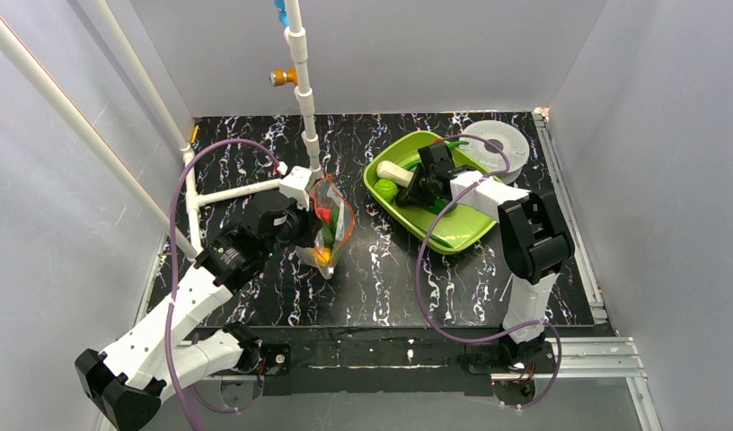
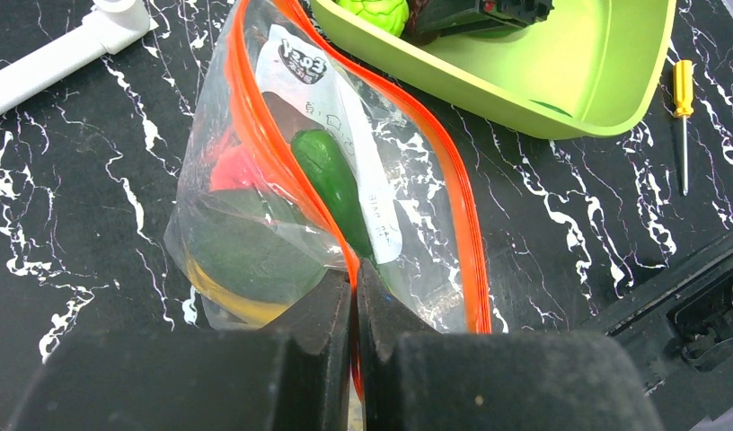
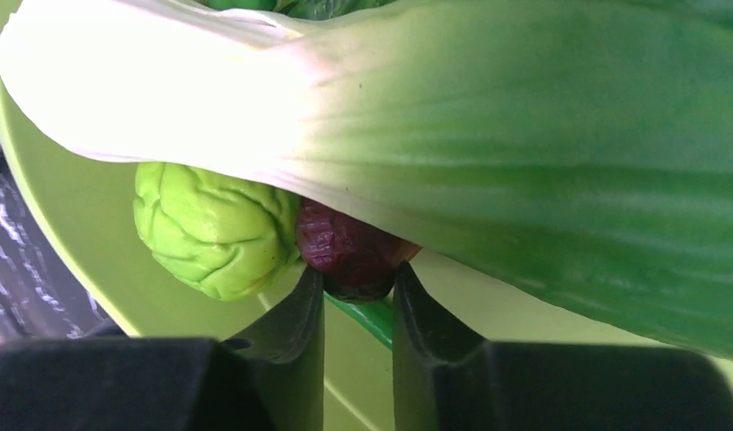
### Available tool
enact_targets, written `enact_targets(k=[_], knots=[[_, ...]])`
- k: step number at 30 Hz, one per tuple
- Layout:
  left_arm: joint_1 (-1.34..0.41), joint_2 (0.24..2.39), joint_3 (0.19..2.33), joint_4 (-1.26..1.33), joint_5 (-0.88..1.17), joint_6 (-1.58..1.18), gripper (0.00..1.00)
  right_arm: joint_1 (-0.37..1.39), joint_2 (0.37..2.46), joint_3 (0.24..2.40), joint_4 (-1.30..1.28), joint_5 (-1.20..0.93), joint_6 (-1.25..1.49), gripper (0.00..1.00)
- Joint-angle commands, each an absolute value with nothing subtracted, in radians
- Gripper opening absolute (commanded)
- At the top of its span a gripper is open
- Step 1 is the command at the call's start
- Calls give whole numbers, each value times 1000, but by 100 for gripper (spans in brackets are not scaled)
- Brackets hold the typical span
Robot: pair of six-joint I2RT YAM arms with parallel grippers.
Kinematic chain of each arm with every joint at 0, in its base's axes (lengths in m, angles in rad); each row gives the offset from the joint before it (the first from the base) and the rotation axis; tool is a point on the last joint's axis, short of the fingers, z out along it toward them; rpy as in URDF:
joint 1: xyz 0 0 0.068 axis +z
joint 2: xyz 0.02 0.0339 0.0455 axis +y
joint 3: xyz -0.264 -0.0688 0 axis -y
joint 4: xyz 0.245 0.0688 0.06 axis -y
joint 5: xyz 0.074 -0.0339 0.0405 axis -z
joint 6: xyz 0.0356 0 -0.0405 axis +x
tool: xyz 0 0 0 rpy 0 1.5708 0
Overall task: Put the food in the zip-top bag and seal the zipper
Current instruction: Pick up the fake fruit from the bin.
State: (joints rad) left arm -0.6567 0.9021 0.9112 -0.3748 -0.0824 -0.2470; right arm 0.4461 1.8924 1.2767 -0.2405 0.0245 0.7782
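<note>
Clear zip-top bag (image 1: pixel 331 229) holding long green pepper (image 2: pixel 331 184), mid-table beside lime-green tray (image 1: pixel 462 232); left gripper (image 2: pixel 356 287) clamped on its zipper (image 2: pixel 457 197). Right gripper (image 3: pixel 354 283) in tray, pinching dark-red piece (image 3: pixel 349 251) under bok choy (image 3: pixel 489 153); round green one (image 3: pixel 215 229) just beside.

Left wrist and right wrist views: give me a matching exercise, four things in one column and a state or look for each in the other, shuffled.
Things
1. zip-top bag
2. bok choy
3. screwdriver
4. dark maroon piece

States
A. gripped by the right pincer
B. white at one end, green at the other
C. lying flat on the table
D. mouth edge pinched by the left pincer

Pairs: 1-D, 2-B, 3-C, 4-A
</note>
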Motion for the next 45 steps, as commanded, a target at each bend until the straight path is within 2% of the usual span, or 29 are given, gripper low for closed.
enact_targets(k=[1, 13, 24, 30, 33, 40, 45], knots=[[-660, 909, 926, -374, -75, -252, 0, 435, 1817, 1269, -311, 118, 715, 14], [-660, 910, 926, -376, -77, -252, 0, 432, 1628, 1172, -319, 186, 668, 3], [-659, 912, 928, -379, -79, -250, 0, 426, 1514, 1015, -344, 276, 620, 1], [-659, 910, 928, -379, -78, -252, 0, 426, 1359, 982, -370, 301, 576, 1], [-659, 908, 928, -379, -79, -252, 0, 426, 1280, 987, -367, 226, 575, 1], [-659, 894, 928, -380, -89, -249, 0, 487, 1219, 1030, -315, -152, 636, 1], [-659, 891, 928, -382, -91, -249, 0, 696, 1189, 1124, -277, -150, 565, 1]])
